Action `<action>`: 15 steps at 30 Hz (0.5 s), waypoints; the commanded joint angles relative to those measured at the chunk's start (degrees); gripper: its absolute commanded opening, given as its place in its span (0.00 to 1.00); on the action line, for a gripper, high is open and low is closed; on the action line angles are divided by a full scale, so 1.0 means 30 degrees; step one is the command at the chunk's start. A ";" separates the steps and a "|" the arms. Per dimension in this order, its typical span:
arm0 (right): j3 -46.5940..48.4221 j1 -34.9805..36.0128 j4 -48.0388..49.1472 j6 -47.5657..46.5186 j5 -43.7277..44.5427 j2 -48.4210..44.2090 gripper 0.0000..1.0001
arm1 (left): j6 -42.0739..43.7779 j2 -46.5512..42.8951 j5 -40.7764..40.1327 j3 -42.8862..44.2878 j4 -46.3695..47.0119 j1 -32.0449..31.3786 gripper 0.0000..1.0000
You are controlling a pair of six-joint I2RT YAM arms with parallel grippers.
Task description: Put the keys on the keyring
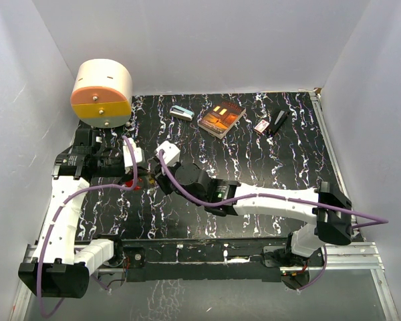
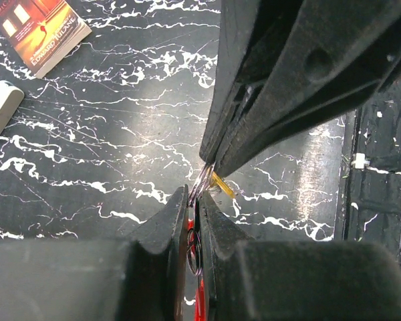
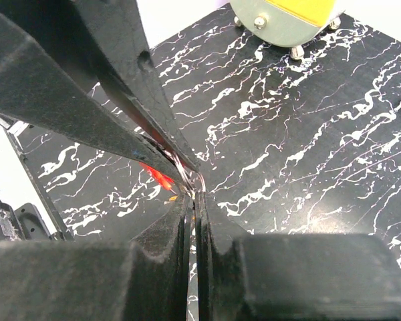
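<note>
Both grippers meet tip to tip over the left part of the black marbled table (image 1: 267,167). My left gripper (image 2: 192,194) is shut on the thin metal keyring (image 2: 195,251), and a red key (image 2: 200,294) hangs between its fingers. Facing it, my right gripper (image 3: 194,197) is shut on a yellow key (image 2: 222,184) whose tip touches the ring. From the right wrist, the ring (image 3: 187,175) glints at the left fingers' tips beside the red key (image 3: 157,177). In the top view the left gripper (image 1: 142,179) and right gripper (image 1: 154,179) touch; other keys are hidden.
A round cream and orange container (image 1: 101,93) stands at the back left. Along the back lie a teal-and-white box (image 1: 182,112), a book (image 1: 221,118), a red-and-white box (image 1: 261,126) and a black object (image 1: 279,122). White walls close three sides.
</note>
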 commanded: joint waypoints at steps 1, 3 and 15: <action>0.0101 -0.1362 0.1229 0.0442 0.1328 -0.1559 0.08 | 0.0251 -0.0603 0.1492 0.0616 -0.1696 -0.0039 0.00; 0.0036 -0.1669 0.1090 0.0582 0.1285 -0.1752 0.08 | 0.0446 -0.0673 0.1647 0.0709 -0.1965 -0.0024 0.00; -0.0769 -0.1848 0.0982 -0.0067 0.0449 -0.2687 0.08 | 0.0082 -0.0675 0.1048 0.0232 -0.1276 -0.0027 0.00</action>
